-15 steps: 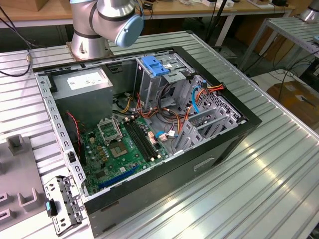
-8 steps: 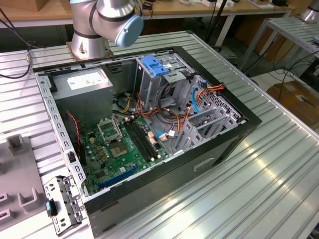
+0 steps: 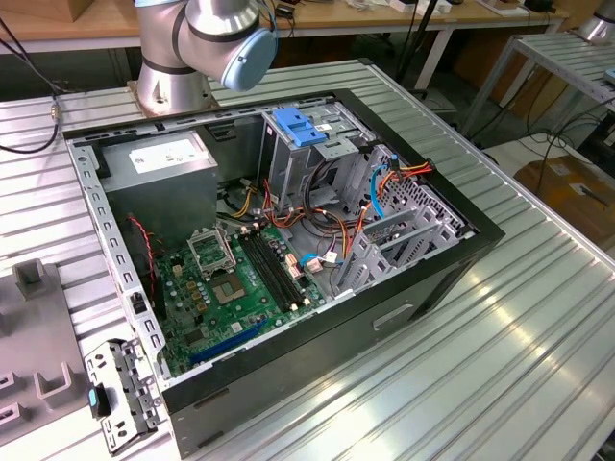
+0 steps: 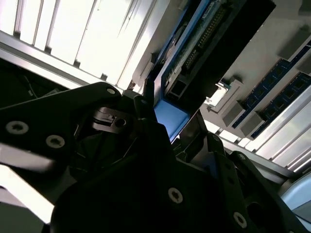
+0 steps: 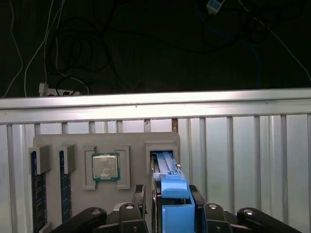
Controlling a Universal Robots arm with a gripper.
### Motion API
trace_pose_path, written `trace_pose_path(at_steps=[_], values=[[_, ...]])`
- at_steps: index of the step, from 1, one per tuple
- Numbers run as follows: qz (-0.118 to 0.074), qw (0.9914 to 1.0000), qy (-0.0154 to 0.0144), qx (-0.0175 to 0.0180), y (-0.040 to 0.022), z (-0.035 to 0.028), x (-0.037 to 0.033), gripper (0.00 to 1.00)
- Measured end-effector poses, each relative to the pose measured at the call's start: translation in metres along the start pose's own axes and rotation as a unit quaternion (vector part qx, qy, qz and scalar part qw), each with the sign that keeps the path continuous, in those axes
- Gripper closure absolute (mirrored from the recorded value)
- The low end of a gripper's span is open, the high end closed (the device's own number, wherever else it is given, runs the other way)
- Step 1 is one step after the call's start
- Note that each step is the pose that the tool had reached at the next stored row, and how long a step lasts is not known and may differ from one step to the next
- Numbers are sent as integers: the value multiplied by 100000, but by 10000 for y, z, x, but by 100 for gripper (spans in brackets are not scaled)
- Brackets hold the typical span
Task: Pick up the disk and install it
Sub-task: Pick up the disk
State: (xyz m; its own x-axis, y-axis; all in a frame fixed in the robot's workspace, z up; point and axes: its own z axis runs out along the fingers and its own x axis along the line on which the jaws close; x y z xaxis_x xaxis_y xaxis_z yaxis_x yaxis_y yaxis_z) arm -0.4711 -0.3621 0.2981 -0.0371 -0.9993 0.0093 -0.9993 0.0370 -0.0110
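Note:
In the first wrist view the disk (image 5: 167, 167) stands on edge, its bright blue carrier rail facing the camera and its far end at a slot of the grey fixture tray (image 5: 131, 138). My gripper (image 5: 168, 201) is part open around the disk, with a black finger on each side of the rail. In the second wrist view the disk's (image 4: 192, 46) circuit-board side and connector show close up, with the blue rail running down between the black fingers (image 4: 146, 116).
The grey tray also holds a processor chip (image 5: 105, 166) and two memory sticks (image 5: 34, 182). In the exterior view an open computer case (image 3: 423, 288) lies on the ribbed metal table, with a drive cage under a blue latch (image 3: 293, 128) and a grey metal box (image 3: 159, 163).

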Motion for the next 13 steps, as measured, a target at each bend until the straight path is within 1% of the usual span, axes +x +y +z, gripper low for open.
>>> trace_pose_path(at_steps=[13], values=[[-189, 100000, 22, 17, 0, 12, -1, 53]])
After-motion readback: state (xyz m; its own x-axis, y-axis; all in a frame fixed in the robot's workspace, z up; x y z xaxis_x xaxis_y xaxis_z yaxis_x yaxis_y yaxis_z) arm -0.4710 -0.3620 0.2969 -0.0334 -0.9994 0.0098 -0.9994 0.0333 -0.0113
